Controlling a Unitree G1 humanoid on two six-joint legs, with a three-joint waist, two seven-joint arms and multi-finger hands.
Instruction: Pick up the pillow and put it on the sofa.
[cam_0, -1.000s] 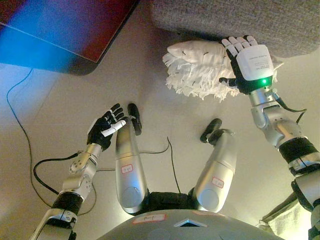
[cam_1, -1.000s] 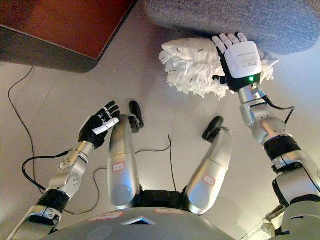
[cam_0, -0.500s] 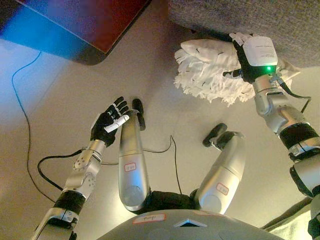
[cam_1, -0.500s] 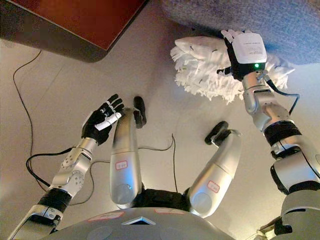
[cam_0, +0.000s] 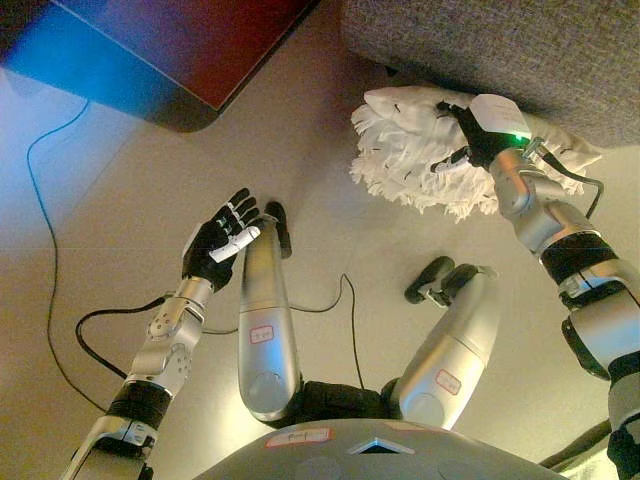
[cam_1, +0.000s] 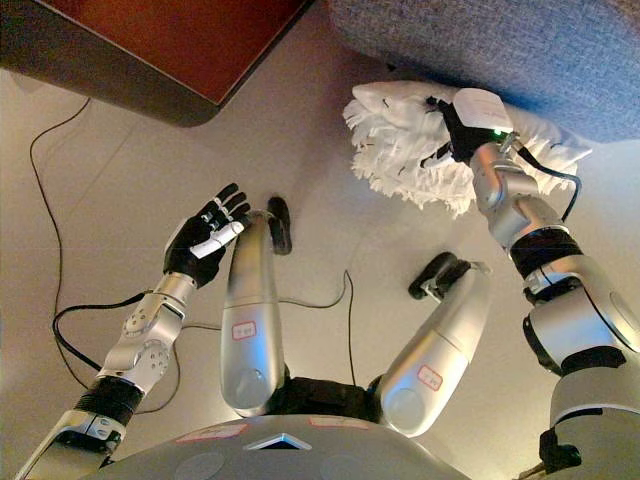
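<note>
A white pillow (cam_0: 410, 150) with a shaggy fringe lies on the floor, its far side against the base of the grey sofa (cam_0: 500, 40). My right hand (cam_0: 485, 130) is tipped down onto the pillow's right half, its back and green light facing up. It does not grip yet; its thumb and forefinger are still apart. My left hand (cam_0: 218, 240) hovers open over the bare floor at the left, palm up, far from the pillow.
A dark red-brown piece of furniture (cam_0: 180, 50) fills the upper left, its edge close above the floor. Beige floor (cam_0: 300, 150) stretches between it and the pillow. The sofa's front runs along the top right.
My right hand has gone from flat and spread above the pillow to tipped down into its top. The view has shifted a little; the left hand stays as it was.
</note>
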